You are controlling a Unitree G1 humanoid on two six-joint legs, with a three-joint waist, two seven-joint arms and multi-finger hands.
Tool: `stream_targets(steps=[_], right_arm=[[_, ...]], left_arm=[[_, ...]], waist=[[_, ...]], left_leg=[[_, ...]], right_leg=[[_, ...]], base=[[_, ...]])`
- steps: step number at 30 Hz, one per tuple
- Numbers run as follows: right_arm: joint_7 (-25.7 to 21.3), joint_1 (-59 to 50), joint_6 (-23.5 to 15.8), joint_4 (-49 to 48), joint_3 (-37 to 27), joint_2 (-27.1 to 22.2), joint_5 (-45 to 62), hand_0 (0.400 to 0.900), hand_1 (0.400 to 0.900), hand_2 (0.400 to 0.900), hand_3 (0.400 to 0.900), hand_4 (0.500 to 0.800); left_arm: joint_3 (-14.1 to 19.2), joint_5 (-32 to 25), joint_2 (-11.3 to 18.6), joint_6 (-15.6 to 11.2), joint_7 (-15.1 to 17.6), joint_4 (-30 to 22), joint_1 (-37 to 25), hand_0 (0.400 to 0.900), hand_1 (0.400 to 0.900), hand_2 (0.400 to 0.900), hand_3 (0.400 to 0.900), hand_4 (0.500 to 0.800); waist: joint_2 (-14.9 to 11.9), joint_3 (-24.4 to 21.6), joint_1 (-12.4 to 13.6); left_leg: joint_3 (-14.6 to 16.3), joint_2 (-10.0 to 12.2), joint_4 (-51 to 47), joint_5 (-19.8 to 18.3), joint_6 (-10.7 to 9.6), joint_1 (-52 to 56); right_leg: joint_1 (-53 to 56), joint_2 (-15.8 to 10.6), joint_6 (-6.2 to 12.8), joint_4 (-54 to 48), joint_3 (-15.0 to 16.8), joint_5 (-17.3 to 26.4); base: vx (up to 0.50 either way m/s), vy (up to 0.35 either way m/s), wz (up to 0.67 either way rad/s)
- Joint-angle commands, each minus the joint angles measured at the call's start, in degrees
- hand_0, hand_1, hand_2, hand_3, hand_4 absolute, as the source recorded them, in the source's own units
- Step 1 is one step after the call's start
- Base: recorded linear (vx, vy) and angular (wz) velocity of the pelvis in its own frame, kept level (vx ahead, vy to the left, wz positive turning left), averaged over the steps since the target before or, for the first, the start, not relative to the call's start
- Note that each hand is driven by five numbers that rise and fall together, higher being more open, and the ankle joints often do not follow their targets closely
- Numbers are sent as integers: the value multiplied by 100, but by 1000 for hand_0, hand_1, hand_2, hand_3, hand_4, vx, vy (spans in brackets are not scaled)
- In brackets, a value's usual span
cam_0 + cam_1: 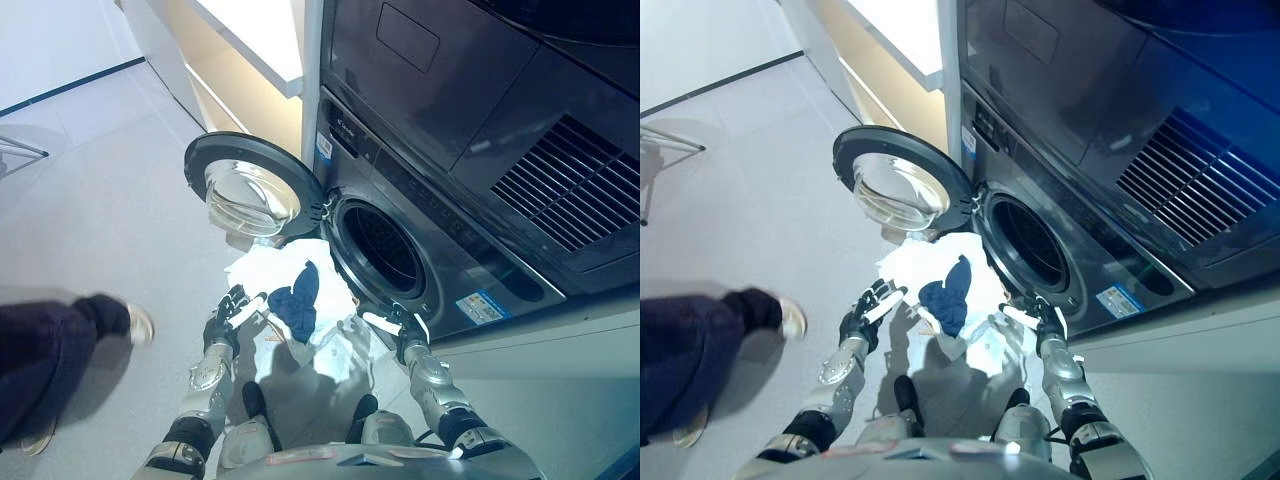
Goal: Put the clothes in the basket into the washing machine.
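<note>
A white basket (335,355) stands on the floor in front of the washing machine (470,270). It holds white clothes (265,265) with a dark blue garment (298,295) on top. The round door (250,195) is swung open to the left and the dark drum opening (385,250) is empty as far as I can see. My left hand (232,312) is at the basket's left side with its fingers straight, pointing at the clothes. My right hand (405,330) is at the basket's right side, close to the machine's front, fingers extended.
A second dark appliance (480,90) with a vent grille is stacked above the washer. A light cabinet with a white top (250,50) stands to the left of it. A person's dark trouser leg (50,350) and light shoe (140,325) are on the floor at left.
</note>
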Motion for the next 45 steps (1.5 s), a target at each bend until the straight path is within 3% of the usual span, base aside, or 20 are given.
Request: stream_targets(steps=[1, 28, 33, 37, 45], right_arm=[[36, -513, -421, -393, 28, -7, -108, 900, 900, 900, 900, 800], [83, -542, -431, -454, 77, -46, -145, 900, 900, 900, 900, 800], [23, -744, -399, -767, 233, -255, -392, 900, 900, 900, 900, 800], [-48, -1258, -416, -1057, 484, -512, -673, 900, 900, 900, 900, 800], [-357, -3047, -480, -772, 1000, -1154, -1246, 900, 900, 900, 900, 800]], left_arm=[[-182, 220, 25, -388, -83, -566, -313, 900, 900, 900, 900, 800], [-151, 231, 34, -430, -73, -641, -277, 900, 900, 900, 900, 800], [-241, 254, 136, -464, -78, -1128, -238, 900, 900, 900, 900, 800], [-366, 229, 328, -588, -28, -1756, -398, 900, 900, 900, 900, 800], [-665, 390, 673, -942, 381, -3021, -1249, 900, 900, 900, 900, 800]], waist=[[-104, -111, -44], [-143, -71, -45], [-157, 174, 50], [-208, 629, 194], [-228, 1411, 676]], left_leg=[[55, -5, 610, -956, -100, 365], [38, -20, 634, -939, -96, 299], [-56, 33, 766, -939, -95, 17], [-269, 99, 1233, -982, -107, -664], [-557, 233, 1486, -817, -176, -1996]], right_leg=[[-574, -235, 367, -299, 114, 871], [-642, -237, 347, -306, 131, 888], [-941, -247, 347, -97, 126, 819], [-1593, -326, 321, 266, 112, 772], [-2952, -500, 310, 662, -159, 824]], base=[[0, 0, 0], [1, 0, 1], [-24, -15, 8], [-141, -38, 15], [-145, -59, 20]])
